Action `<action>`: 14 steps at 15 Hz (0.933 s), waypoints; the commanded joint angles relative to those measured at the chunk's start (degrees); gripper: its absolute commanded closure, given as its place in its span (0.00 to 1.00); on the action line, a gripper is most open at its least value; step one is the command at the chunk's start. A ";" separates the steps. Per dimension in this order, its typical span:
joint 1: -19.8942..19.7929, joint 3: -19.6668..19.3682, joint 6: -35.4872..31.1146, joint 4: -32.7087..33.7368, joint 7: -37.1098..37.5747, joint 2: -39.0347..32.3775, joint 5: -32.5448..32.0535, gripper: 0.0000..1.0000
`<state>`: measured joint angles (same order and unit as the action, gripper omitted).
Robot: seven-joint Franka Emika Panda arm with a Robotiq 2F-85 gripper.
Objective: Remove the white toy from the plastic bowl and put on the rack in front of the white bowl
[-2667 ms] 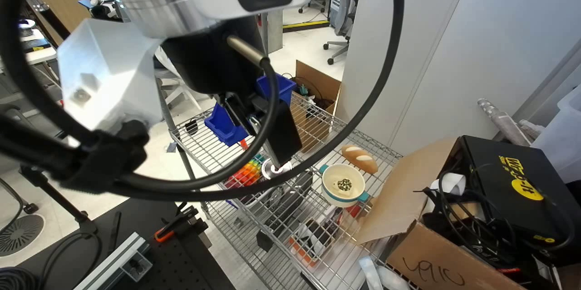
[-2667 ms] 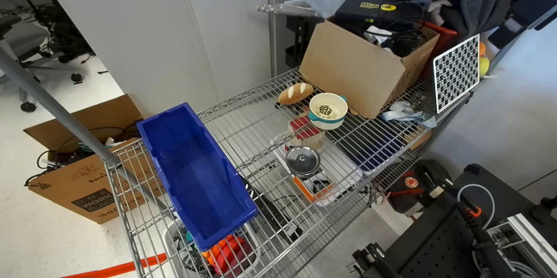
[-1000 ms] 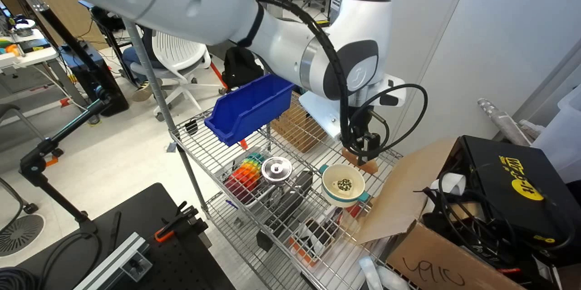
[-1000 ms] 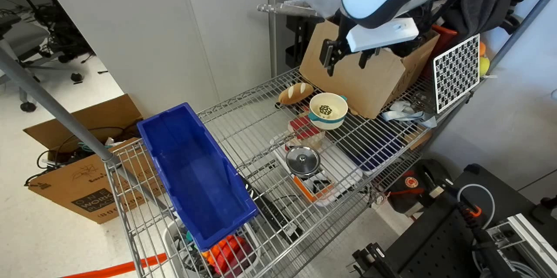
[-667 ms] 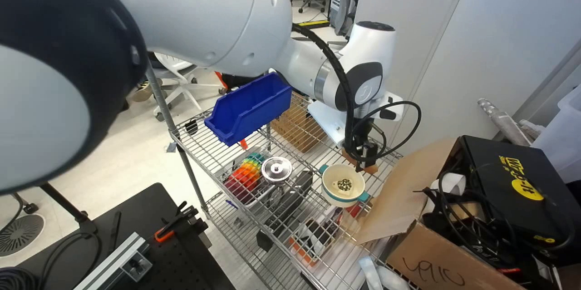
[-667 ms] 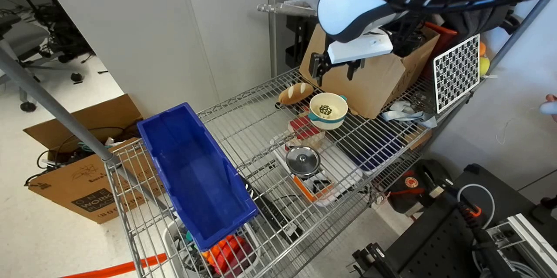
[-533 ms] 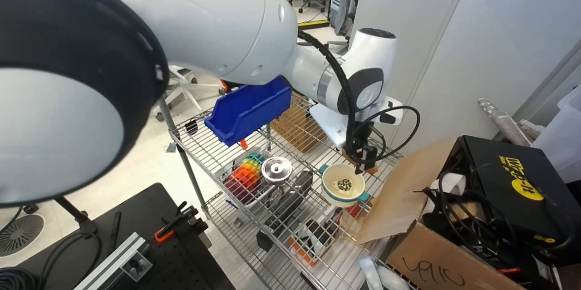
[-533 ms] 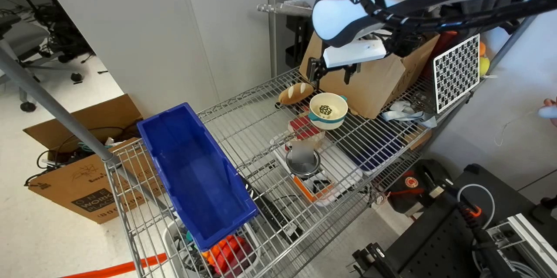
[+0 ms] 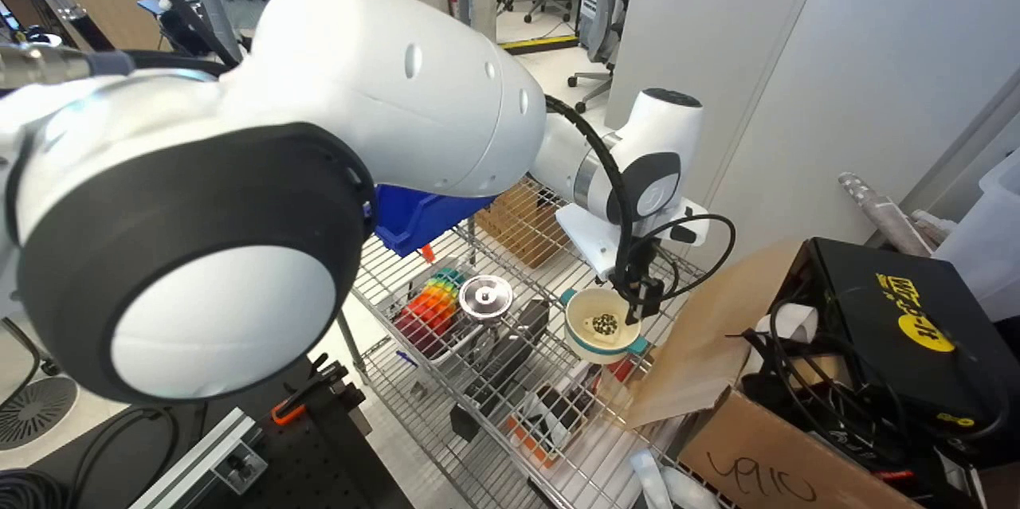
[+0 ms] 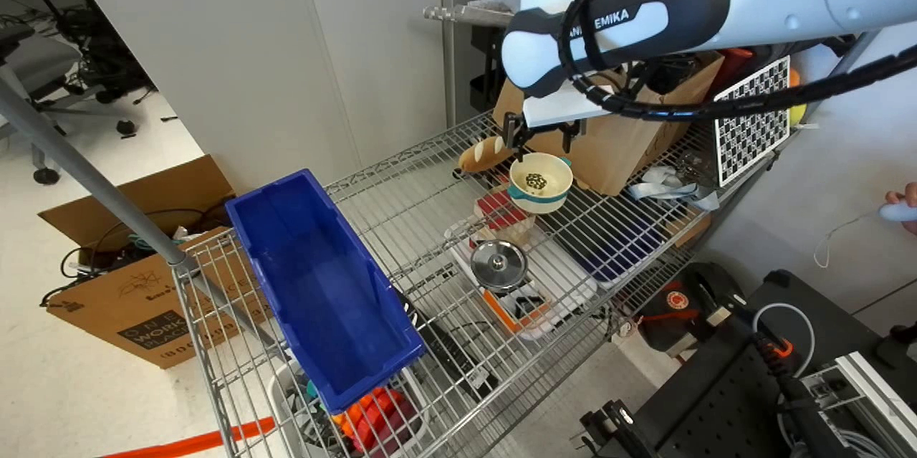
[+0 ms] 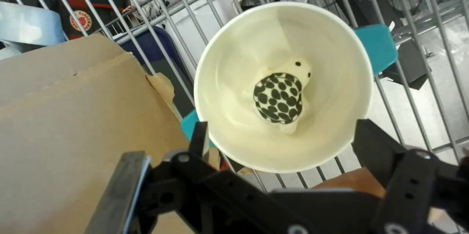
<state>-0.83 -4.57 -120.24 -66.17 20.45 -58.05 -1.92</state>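
Note:
The white toy, a small turtle-like figure with a black-spotted shell, lies in the plastic bowl in the wrist view [image 11: 279,96] and in both exterior views [image 9: 605,324] [image 10: 536,181]. The plastic bowl [image 11: 234,117] is cream with teal handles and stands on the wire rack [image 9: 478,413]; it also shows in an exterior view [image 10: 539,207]. My gripper [image 10: 543,150] is open and empty above the bowl's back edge. In the wrist view its fingers [image 11: 282,126] stand wide apart, the toy beyond them. A round silver lid-like thing [image 10: 498,266] lies on the rack; I make out no separate white bowl.
A bread loaf [image 10: 487,153] lies beside the bowl, close to the gripper. An open cardboard box [image 10: 594,128] stands against the bowl's other side, its flap near the gripper. A blue bin [image 10: 322,286] and a checkered board [image 10: 752,121] are also on the rack.
My arm has swung across the rack to the bowl's side. Over the last second the gripper has come down from behind the bowl to above its edge, staying open. The toy and bowl have not moved.

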 commanded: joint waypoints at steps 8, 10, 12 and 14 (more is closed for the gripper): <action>0.65 -1.15 5.64 9.20 0.66 -7.38 0.50 0.00; 0.74 -1.16 5.69 9.70 0.71 -7.90 0.47 0.00; 0.86 -1.17 5.76 10.14 0.76 -8.39 0.43 0.00; 1.02 -1.19 5.76 10.60 0.86 -8.94 0.40 0.20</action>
<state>-0.54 -4.93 -116.60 -58.88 20.63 -65.13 -1.92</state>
